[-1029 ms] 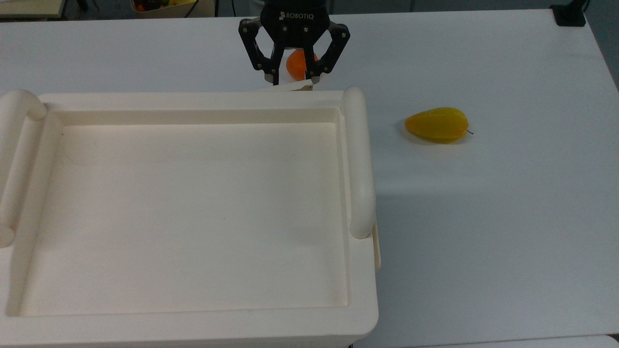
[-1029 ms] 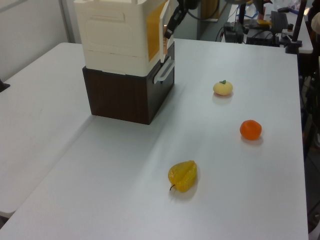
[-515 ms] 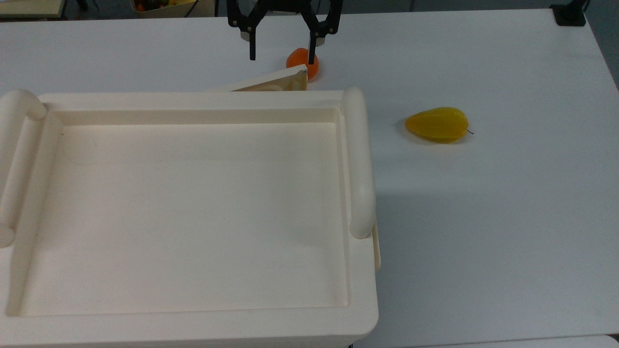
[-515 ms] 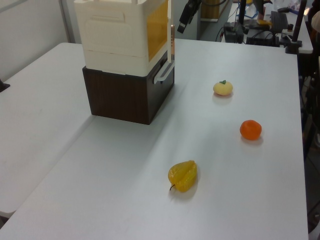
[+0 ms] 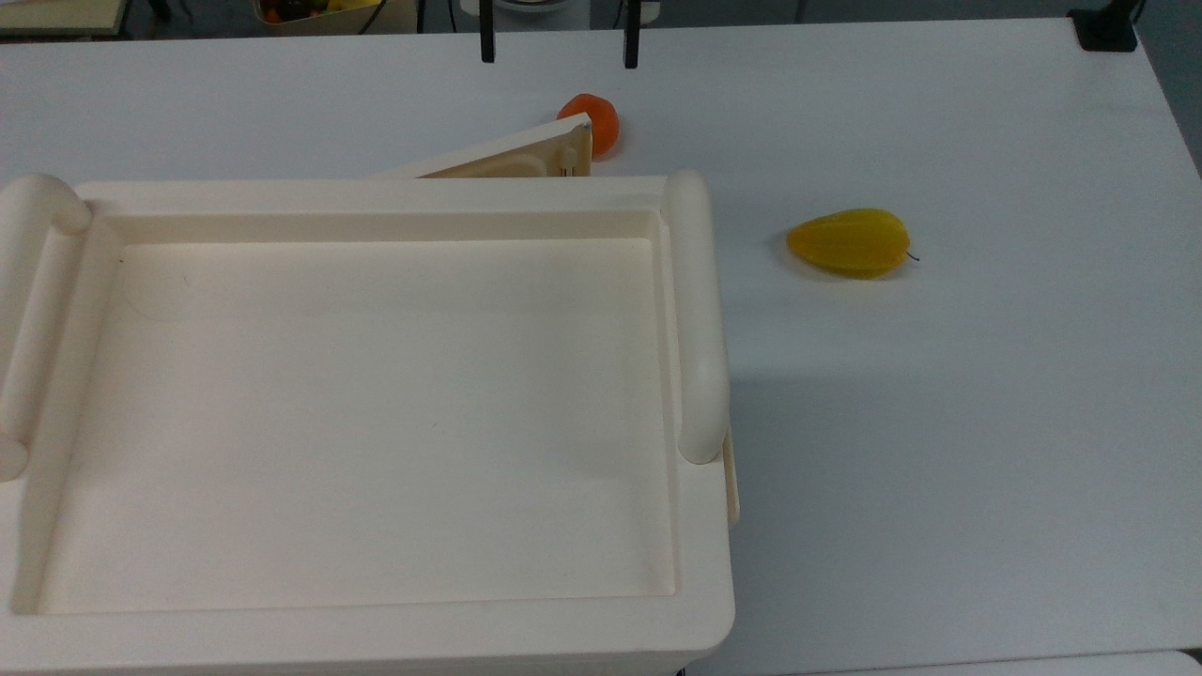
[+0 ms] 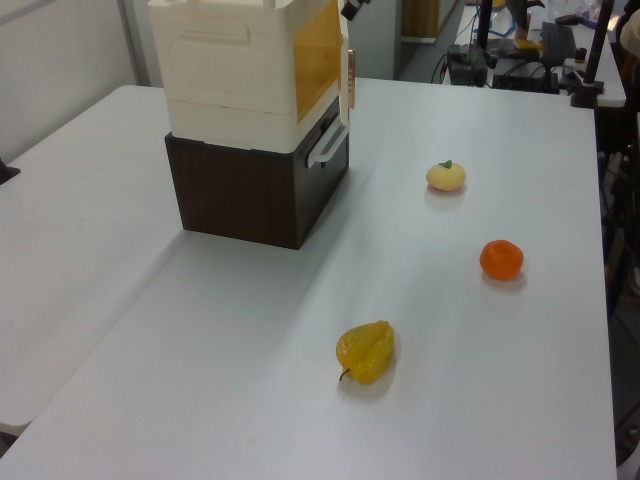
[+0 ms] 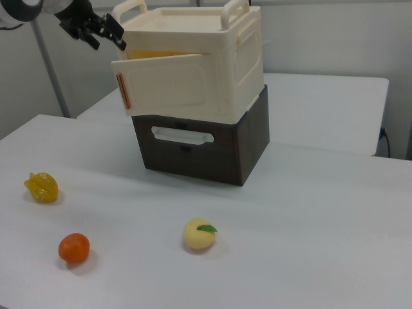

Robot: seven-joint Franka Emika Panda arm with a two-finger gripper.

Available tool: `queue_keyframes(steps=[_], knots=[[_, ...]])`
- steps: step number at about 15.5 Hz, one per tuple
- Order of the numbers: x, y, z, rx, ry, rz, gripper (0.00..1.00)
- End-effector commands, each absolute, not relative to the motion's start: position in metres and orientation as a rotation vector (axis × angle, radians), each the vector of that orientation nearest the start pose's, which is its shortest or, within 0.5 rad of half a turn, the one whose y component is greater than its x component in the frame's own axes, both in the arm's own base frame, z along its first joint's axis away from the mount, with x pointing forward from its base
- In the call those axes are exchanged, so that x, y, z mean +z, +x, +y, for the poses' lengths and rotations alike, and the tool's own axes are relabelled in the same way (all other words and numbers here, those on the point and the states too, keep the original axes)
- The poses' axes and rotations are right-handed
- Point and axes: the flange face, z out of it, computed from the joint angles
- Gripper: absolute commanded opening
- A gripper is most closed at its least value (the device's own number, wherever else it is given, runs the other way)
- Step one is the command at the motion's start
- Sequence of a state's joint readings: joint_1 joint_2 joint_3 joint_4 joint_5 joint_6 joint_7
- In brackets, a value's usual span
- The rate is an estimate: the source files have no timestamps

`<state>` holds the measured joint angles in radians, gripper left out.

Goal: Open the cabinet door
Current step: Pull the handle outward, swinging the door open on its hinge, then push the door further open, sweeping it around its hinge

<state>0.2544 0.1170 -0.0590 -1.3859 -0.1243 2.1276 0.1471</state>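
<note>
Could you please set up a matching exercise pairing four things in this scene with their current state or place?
Things:
1. cream plastic cabinet door
2. black two-finger gripper
3. round orange fruit
4. dark brown wooden drawer box

States or places:
A. under the cream cabinet
B. swung partly open
C. lying on the white table
D. open, in the air

Pairs: 1-B, 2-D, 3-C, 4-A

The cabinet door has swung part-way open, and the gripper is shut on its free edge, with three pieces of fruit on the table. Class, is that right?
One thing is wrong: the gripper is not shut on the cabinet door. The right view shows it open and clear of the door's free edge, up to the right view's left. The door is part-way open, and three fruits lie on the table.
</note>
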Motion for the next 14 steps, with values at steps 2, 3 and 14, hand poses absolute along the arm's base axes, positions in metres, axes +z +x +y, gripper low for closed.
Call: queue_keyframes(steps=[2, 3, 14], knots=[[0.693, 0.640, 0.143, -1.088, -2.937, -0.168, 0.91], [0.691, 0.641, 0.143, -1.085, -2.941, -0.169, 0.91], [0.677, 0.619, 0.118, -0.743, -3.089, -0.124, 0.97]])
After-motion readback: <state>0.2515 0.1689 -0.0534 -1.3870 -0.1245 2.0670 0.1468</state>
